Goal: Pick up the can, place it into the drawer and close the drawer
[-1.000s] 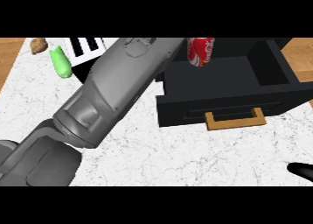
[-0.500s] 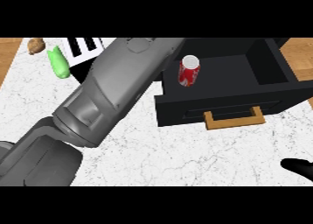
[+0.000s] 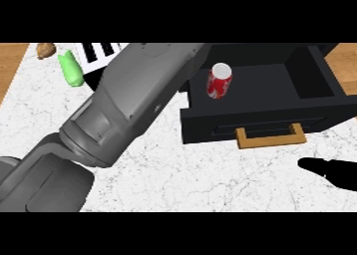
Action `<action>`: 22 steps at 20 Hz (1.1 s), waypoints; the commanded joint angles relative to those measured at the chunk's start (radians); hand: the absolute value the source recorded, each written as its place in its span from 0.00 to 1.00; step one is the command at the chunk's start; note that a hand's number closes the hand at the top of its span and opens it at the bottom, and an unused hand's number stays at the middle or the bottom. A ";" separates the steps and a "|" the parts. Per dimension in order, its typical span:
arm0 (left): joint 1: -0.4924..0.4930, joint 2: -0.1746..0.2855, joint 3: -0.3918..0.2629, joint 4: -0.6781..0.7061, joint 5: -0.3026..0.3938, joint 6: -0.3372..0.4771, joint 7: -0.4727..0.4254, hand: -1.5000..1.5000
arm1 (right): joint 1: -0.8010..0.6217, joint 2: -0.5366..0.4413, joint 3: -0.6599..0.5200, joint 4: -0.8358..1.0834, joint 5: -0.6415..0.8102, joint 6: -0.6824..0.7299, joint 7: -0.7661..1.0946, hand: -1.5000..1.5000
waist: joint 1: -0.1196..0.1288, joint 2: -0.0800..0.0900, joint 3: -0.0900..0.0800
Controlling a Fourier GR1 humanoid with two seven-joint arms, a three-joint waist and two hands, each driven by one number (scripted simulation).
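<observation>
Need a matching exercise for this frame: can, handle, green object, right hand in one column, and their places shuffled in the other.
Things:
1. can
2. handle
3. green object
4. right hand

Places:
A. lower right corner of the head view
B. on the front of the drawer
C. on the white counter, upper left
D. in the open drawer, left side

Pairs: 1-D, 2-B, 3-C, 4-A

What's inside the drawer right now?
A red can stands upright in the open drawer, toward its left side. The left forearm covers the drawer's left edge, so anything there cannot be seen.
</observation>
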 commanded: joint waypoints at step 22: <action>0.015 0.068 0.013 -0.006 -0.023 -0.067 -0.006 0.00 | -0.394 0.109 0.295 0.955 0.699 -0.382 -0.238 0.00 | 0.112 -0.023 -0.002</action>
